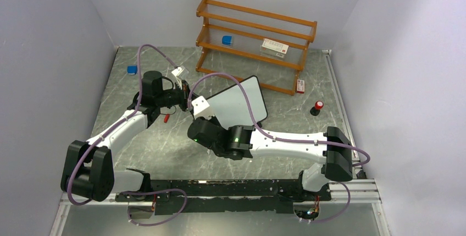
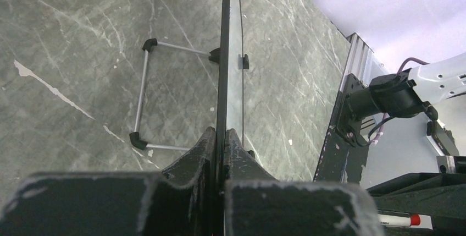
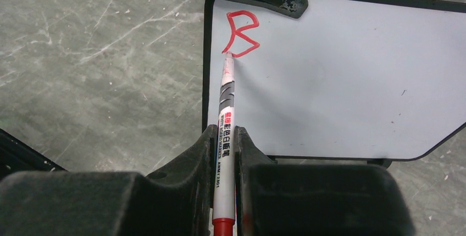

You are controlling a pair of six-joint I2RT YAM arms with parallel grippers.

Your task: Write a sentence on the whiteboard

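Note:
The whiteboard (image 1: 242,99) stands tilted mid-table on its wire stand (image 2: 142,99). In the left wrist view the whiteboard (image 2: 223,54) shows edge-on, and my left gripper (image 2: 225,134) is shut on its black frame at the left edge (image 1: 187,95). My right gripper (image 3: 225,131) is shut on a white marker (image 3: 226,109) with red print. The marker's tip touches the whiteboard (image 3: 340,76) just below a red letter (image 3: 240,33) drawn in its upper left corner. From above, the right gripper (image 1: 201,116) sits in front of the board's left side.
A wooden shelf (image 1: 255,32) at the back holds a blue cube (image 1: 227,40) and a white box (image 1: 274,47). Another blue cube (image 1: 132,70) lies at the left. A red cap (image 1: 166,118), a small red box (image 1: 300,86) and a red-topped black object (image 1: 317,108) rest on the table.

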